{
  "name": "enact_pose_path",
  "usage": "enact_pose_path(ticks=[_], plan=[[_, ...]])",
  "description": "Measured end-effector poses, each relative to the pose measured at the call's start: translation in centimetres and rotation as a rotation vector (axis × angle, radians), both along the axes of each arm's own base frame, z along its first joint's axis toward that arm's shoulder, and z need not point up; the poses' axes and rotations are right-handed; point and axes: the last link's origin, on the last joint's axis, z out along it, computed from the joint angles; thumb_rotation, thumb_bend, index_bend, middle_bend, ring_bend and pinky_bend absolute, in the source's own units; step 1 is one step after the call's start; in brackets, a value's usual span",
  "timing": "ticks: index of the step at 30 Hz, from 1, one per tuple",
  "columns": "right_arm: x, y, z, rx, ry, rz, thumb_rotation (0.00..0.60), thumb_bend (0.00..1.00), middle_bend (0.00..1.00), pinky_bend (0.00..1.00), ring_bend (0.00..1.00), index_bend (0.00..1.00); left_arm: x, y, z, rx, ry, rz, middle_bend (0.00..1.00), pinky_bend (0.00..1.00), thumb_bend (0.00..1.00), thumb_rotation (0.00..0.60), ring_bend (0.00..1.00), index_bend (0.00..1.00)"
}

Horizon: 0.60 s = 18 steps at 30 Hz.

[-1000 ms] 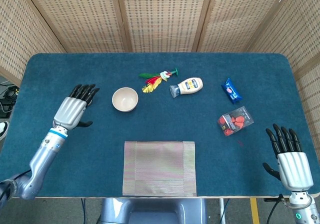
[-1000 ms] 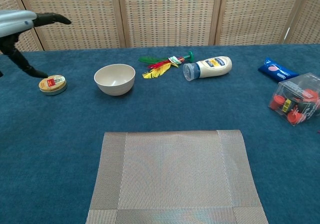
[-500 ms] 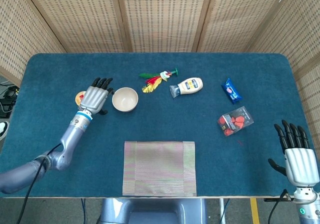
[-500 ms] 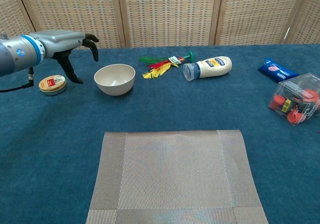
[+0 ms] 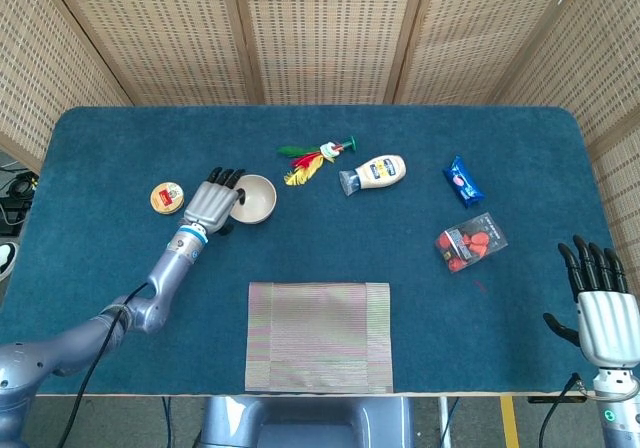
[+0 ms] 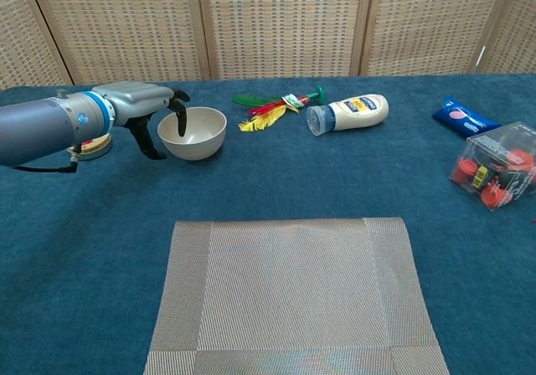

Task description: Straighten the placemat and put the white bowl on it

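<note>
The white bowl (image 5: 257,198) (image 6: 199,134) stands upright on the blue table, left of centre. My left hand (image 5: 212,201) (image 6: 144,107) is at the bowl's left rim. Its fingers (image 6: 179,122) hang over the rim into the bowl and the thumb points down outside the wall, a little apart from it. The woven placemat (image 5: 320,336) (image 6: 293,295) lies flat at the table's front edge, its sides roughly parallel to that edge. My right hand (image 5: 606,315) hovers at the front right corner with its fingers spread, holding nothing; the chest view does not show it.
A small round tin (image 5: 167,198) (image 6: 94,146) sits just left of my left hand. Right of the bowl lie a feather toy (image 5: 315,155) (image 6: 272,107) and a mayonnaise bottle (image 5: 375,174) (image 6: 352,111). A blue packet (image 5: 462,181) (image 6: 463,115) and a clear box (image 5: 471,241) (image 6: 498,166) are at the right.
My left hand has swept right past the tin and reached the bowl's rim. My right hand has moved slightly to the right. Bowl and placemat have not moved.
</note>
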Motion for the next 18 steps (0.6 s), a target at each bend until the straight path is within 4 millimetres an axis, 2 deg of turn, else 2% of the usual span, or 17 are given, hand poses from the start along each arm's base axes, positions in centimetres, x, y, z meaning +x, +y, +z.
enact_pose_path(ticks=[4, 8, 13, 18], plan=[[0.0, 0.0, 0.1, 0.0, -0.004, 0.0, 0.6, 0.0, 0.0, 0.0, 0.0, 0.0, 0.3, 0.0, -1.0, -0.012, 0.01, -0.007, 0.0, 0.0, 0.46, 0.6, 0.0, 0.55], [-0.1, 0.0, 0.2, -0.003, -0.009, 0.002, 0.6, 0.0, 0.0, 0.0, 0.0, 0.0, 0.8, 0.0, -1.3, 0.0, 0.013, -0.018, 0.0, 0.0, 0.5, 0.6, 0.0, 0.64], [0.1, 0.1, 0.2, -0.001, -0.014, 0.01, 0.6, 0.0, 0.0, 0.0, 0.0, 0.0, 1.0, 0.0, -0.9, 0.028, 0.014, -0.029, 0.0, 0.0, 0.51, 0.6, 0.0, 0.66], [0.4, 0.4, 0.1, 0.004, -0.022, 0.026, 0.6, 0.0, 0.0, 0.0, 0.0, 0.0, 0.9, -0.4, 0.5, 0.06, -0.007, -0.039, 0.0, 0.0, 0.51, 0.6, 0.0, 0.67]])
